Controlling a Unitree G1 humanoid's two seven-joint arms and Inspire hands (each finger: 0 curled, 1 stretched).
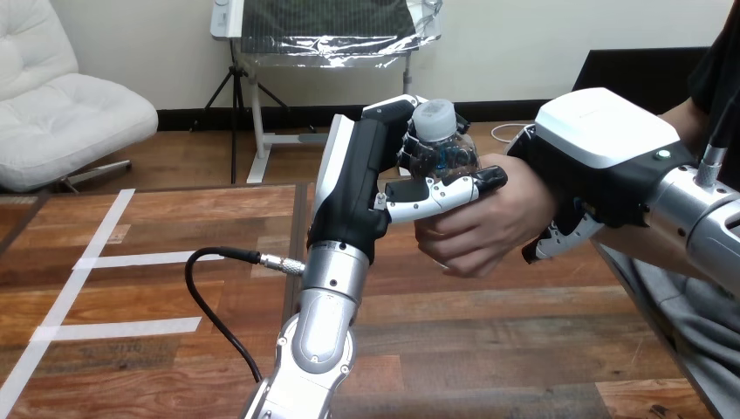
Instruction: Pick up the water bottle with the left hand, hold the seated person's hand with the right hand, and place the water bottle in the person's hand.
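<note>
A clear water bottle (443, 144) with a pale cap is held upright above the middle of the table. My left hand (356, 179) is shut on it, fingers behind the bottle and the thumb (441, 194) stretched across its front. The person's hand (493, 218) comes in from the right and curls round the bottle's lower part, just under my thumb. My right hand (602, 144) lies over the person's wrist, and its fingertips (554, 243) show beneath the wrist, wrapped round it.
The wooden table (489, 349) stretches below both hands, with white tape lines (105, 262) on its left part. A black cable (209, 297) loops out from my left forearm. The person sits at the right edge.
</note>
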